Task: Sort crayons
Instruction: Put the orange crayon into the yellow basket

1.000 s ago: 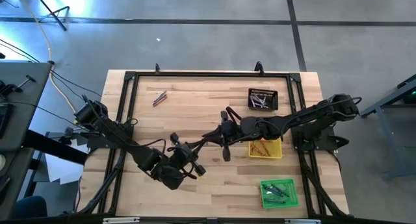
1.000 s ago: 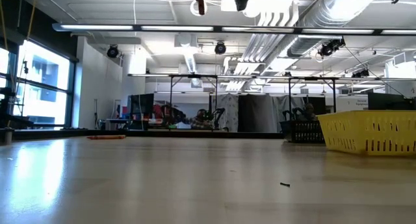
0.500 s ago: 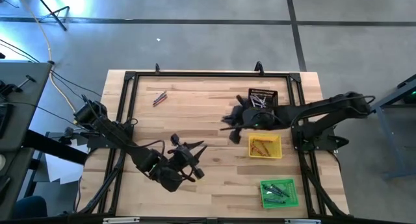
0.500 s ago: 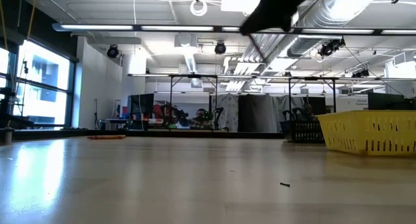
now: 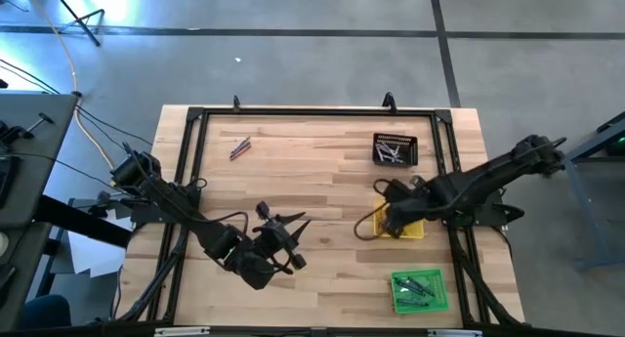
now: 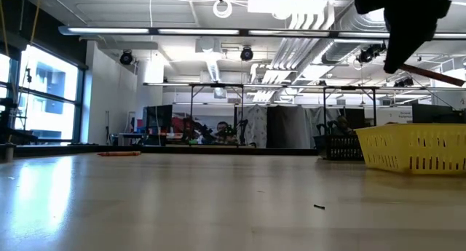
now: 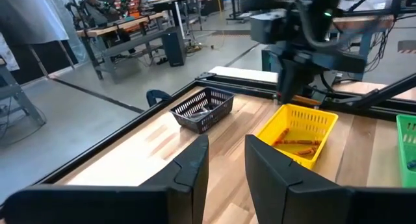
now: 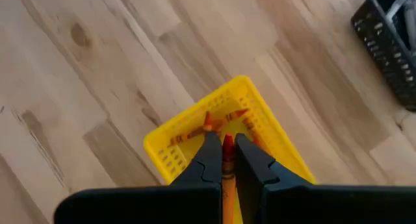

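My right gripper (image 8: 227, 160) hangs over the yellow tray (image 5: 416, 230), shut on an orange-red crayon (image 8: 227, 149). More orange-red crayons (image 7: 296, 144) lie on that tray's floor. Grey crayons lie in the black tray (image 5: 395, 149) and dark ones in the green tray (image 5: 420, 290). Two loose crayons (image 5: 239, 148) lie flat on the table at the far left. My left gripper (image 7: 226, 162) stands open above the table's near middle (image 5: 293, 234), pointing roughly level toward the trays, with nothing between its fingers. My right gripper pinches the orange-red crayon between its two fingers (image 8: 209, 158). The fingers come from above, slanting steeply down. One end of the crayon (image 8: 227, 139) shows past the fingertips, and in the low view the crayon (image 6: 439, 75) sticks out slantwise. It hangs clear above the yellow tray.
A black frame (image 5: 195, 117) runs around the wooden table top. The three trays stand in a row along the right side. Bare wood lies between the loose crayons and the trays. Beyond the table are benches and a person (image 7: 97, 3) in the room.
My left gripper has opened and stayed in place. My right gripper has gone from the table's middle, by the left gripper, toward the right edge with the orange-red crayon. It has tipped from near level to pointing steeply down and now hangs over the yellow tray.
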Controlling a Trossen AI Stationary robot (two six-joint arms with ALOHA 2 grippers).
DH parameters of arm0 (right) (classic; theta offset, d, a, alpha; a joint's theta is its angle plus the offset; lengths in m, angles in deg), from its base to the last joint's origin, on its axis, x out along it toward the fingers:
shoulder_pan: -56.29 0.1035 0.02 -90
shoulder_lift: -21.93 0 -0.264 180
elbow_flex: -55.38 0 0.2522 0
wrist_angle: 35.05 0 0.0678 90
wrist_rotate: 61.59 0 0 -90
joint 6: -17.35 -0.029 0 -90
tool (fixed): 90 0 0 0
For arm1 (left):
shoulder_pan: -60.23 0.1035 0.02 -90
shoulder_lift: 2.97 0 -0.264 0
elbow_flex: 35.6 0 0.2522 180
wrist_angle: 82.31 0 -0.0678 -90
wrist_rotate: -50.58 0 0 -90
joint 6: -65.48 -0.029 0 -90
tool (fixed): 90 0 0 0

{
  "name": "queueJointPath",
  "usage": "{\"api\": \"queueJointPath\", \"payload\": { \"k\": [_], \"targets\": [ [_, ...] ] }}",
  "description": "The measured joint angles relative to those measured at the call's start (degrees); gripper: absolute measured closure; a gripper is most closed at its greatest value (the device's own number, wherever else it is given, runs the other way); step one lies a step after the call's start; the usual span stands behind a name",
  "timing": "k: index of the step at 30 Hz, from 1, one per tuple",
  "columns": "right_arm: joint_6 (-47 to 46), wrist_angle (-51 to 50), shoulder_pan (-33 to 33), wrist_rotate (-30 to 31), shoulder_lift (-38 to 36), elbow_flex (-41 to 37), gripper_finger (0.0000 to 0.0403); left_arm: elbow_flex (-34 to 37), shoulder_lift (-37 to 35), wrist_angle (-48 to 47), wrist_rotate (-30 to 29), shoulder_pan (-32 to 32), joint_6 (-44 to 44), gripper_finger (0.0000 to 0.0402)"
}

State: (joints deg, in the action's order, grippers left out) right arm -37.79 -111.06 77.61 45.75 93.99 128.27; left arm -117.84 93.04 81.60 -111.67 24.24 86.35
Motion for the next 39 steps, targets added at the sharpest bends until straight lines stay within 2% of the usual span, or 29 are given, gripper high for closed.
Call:
{"api": "queueJointPath", "payload": {
  "k": [5,10,20,24,33,39],
  "targets": [
    [-3.78,-0.41,4.41,3.51,2.43,0.02,0.0402,0.00,0.04,-0.07,0.00,0.02,0.02,0.0314],
    [-3.97,-0.27,5.47,8.10,6.72,0.02,0.0400,0.02,0.04,-0.01,0.00,-0.02,0.30,0.0314],
    [-2.91,-0.08,5.36,8.11,13.67,0.02,0.0392,0.02,0.04,-0.01,0.04,-0.04,1.50,0.0314],
    [-3.07,0.16,5.36,7.79,13.87,0.02,0.0371,0.04,0.04,-0.01,0.04,-0.04,1.50,0.0314],
    [-2.42,-0.10,5.36,7.31,13.87,0.04,0.0296,0.04,0.05,-1.17,0.04,-0.04,1.50,0.0314],
    [-2.88,0.58,5.45,9.43,11.05,0.18,0.0286,0.07,-0.24,-7.97,-2.36,0.04,2.19,0.0314]
  ]
}}
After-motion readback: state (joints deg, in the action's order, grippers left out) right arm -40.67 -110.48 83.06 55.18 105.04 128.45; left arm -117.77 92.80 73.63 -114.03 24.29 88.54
